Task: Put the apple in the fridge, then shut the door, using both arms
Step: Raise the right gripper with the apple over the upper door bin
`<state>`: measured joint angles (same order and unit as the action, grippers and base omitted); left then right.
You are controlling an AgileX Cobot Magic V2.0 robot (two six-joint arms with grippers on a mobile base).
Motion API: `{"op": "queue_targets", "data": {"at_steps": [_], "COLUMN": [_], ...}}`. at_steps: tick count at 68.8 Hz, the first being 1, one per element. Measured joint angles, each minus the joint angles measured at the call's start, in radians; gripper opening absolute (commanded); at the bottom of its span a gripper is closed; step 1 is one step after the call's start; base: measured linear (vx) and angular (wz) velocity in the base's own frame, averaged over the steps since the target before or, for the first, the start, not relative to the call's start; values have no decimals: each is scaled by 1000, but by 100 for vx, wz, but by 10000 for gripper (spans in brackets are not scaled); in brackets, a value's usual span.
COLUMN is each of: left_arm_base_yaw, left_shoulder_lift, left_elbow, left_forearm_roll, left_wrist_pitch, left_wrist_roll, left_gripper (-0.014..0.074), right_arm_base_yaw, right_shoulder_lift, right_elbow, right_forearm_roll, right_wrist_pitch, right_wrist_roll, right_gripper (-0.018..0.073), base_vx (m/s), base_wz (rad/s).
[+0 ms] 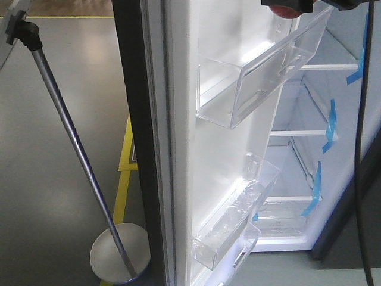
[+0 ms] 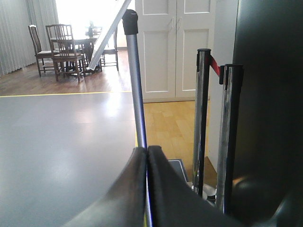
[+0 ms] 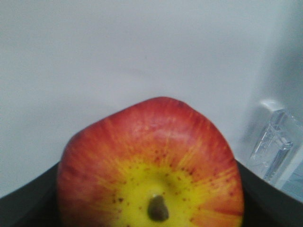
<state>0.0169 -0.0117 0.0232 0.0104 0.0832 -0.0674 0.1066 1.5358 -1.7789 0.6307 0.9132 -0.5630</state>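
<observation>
In the right wrist view the red apple (image 3: 151, 151), yellow round its stem dimple, fills the lower middle. My right gripper (image 3: 150, 203) is shut on it, with a black finger (image 3: 23, 208) showing on each side. The front view shows that gripper (image 1: 286, 5) at the top edge with a sliver of apple (image 1: 284, 11) under it, above the top bin of the open door (image 1: 220, 149). The fridge (image 1: 309, 113) stands open at right, white inside with taped glass shelves. My left gripper (image 2: 147, 152) is shut on nothing, low beside a dark panel (image 2: 270, 94).
A slanted silver pole stand (image 1: 71, 137) with a round base (image 1: 116, 253) stands left of the door. A black cable (image 1: 359, 149) hangs at right. Clear door bins (image 1: 262, 65) jut toward the shelves. Two chrome stanchions (image 2: 202, 118) stand near the left gripper.
</observation>
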Motion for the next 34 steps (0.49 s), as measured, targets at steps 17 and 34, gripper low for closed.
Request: {"op": "queue_targets", "data": {"at_steps": [17, 34], "left_arm_base_yaw": [0, 0], "left_shoulder_lift": [0, 0], "left_elbow": [0, 0], "left_forearm_roll": [0, 0], "left_wrist_pitch": [0, 0], "left_wrist_roll": [0, 0], "left_gripper": [-6, -6], "right_arm_base_yaw": [0, 0], "right_shoulder_lift": [61, 72], "right_elbow": [-3, -8], "right_forearm_roll": [0, 0], "right_wrist_pitch": [-14, -28], "right_wrist_roll": [-12, -19], "right_gripper": [291, 473], "base_vx": [0, 0], "base_wz": [0, 0]}}
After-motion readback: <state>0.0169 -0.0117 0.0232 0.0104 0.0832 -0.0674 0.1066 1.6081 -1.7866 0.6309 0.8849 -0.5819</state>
